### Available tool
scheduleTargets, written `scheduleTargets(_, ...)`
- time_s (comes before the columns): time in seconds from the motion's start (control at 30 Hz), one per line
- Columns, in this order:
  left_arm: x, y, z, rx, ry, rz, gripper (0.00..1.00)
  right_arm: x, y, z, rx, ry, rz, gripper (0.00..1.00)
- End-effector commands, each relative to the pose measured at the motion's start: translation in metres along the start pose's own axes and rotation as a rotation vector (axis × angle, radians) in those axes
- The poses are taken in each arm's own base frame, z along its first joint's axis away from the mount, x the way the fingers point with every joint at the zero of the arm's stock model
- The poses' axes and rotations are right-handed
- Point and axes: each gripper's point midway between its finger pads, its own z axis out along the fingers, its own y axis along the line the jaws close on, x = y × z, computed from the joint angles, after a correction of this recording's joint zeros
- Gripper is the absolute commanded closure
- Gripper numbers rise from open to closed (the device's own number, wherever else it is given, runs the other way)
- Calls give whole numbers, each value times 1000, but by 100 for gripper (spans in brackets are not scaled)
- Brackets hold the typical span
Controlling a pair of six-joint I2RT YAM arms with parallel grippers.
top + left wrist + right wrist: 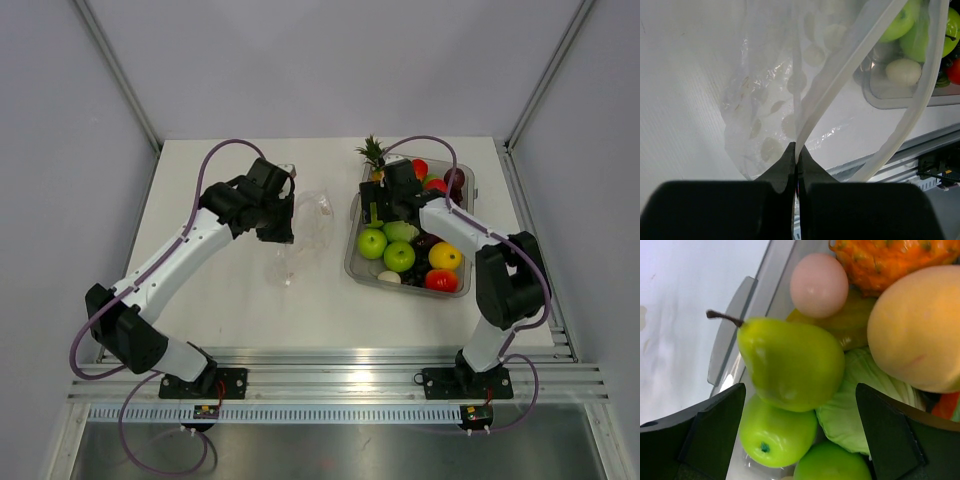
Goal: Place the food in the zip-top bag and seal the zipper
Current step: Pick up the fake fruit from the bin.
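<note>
- From above, I see my left gripper [283, 228] holding the zip-top bag [308, 232] just left of the tray [352, 262]. My right gripper [383, 205] sits over the food [400, 255].
- Left wrist: jaws pinched tight on the zipper [842, 75] (mouth gaping).
- Right wrist: jaws spread wide, a green pear [790, 365] between them.

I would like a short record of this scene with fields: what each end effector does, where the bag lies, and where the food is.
left end effector: shut, pinching the zipper at the bag's mouth
right end effector: open over a green pear
zip-top bag: on the table, left of the tray; mouth open, no food visible inside
food: all in the tray
</note>
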Motion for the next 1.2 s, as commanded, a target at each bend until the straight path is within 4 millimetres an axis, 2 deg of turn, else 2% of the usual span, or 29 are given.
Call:
scheduleTargets(0.0,-14,-9,-8,40,-45,15,100,-43,16,0,-77,-118,-25,0)
scheduleTargets(0.17,-16,-12,-10,51,-48,19,100,-39,8,16,-75,-105,3,0)
scheduleTargets(0.37,-17,-11,-9,46,-49,25,100,-31,15,21,-133,-104,32,1)
scheduleTargets(0.47,-16,-12,-9,51,-45,26,100,-29,14,16,-135,-109,43,16)
scheduleTargets(0.5,-16,-12,-9,50,-46,26,100,-36,14,9,-134,-134,48,24)
scheduleTargets(0.57,-17,-12,-9,53,-48,25,100,-35,11,2,-126,-146,59,33)
scheduleTargets(0.6,-17,-12,-9,55,-48,25,100,-42,12,-8,-127,-176,66,42)
scheduleTargets(0.63,-16,-13,-8,55,-46,23,100,-40,10,-12,-122,-178,74,46)
scheduleTargets(0.87,-14,-13,-4,63,-34,33,100,-53,7,-63,-121,-255,108,49)
scheduleTargets(0.97,-14,-17,-3,82,-31,29,100,-59,12,-97,-147,-270,122,49)
scheduleTargets(1.07,-12,-21,0,102,-18,25,100,-59,29,-122,-230,-275,148,47)
scheduleTargets(1.1,-11,-22,1,111,-13,21,100,-60,37,-139,-263,-286,155,46)
scheduleTargets(1.13,-11,-23,1,114,-12,21,100,-62,46,-150,-288,-295,154,46)
scheduleTargets(1.17,-12,-24,0,118,-13,19,100,-61,65,-166,-334,-303,135,45)
